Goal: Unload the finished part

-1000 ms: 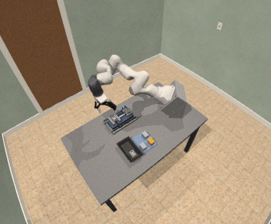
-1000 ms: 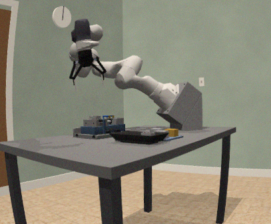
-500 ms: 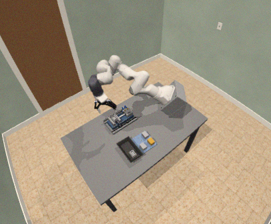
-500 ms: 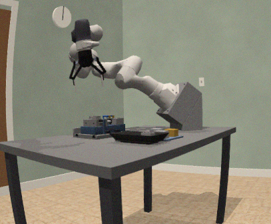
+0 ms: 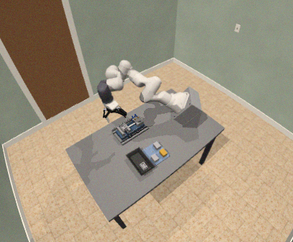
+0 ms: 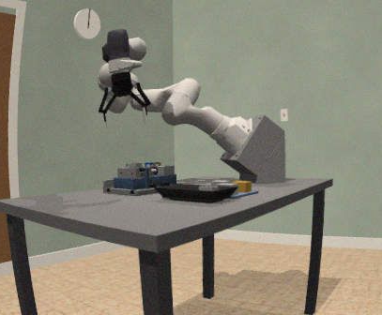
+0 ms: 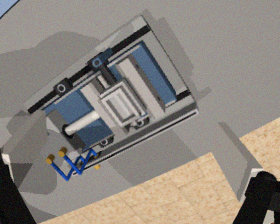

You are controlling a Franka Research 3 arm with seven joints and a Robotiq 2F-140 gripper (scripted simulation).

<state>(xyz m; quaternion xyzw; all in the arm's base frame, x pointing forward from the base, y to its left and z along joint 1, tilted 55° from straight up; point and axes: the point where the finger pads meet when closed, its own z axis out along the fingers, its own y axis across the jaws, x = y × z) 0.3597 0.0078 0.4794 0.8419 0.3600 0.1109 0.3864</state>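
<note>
The gripper (image 6: pixel 124 112) hangs high above the vise (image 6: pixel 140 180), its fingers spread wide apart and holding nothing. The grey part (image 7: pixel 120 106) sits clamped in the vise's middle. The black tray (image 5: pixel 140 161) lies near the vise on the table (image 5: pixel 104 180)

My arm (image 6: pixel 187 100) reaches out from its angled grey pedestal (image 6: pixel 267 155) at the right, rising leftward through a bent elbow, then folds back on itself at the white wrist joints up high. I have the gripper (image 6: pixel 124 111) hanging straight down from the dark wrist collar (camera view looks nearly vertical), its black fingers splayed to their full spread with nothing between them. It hovers well above the table (image 6: pixel 135 220), near the far left.
</note>
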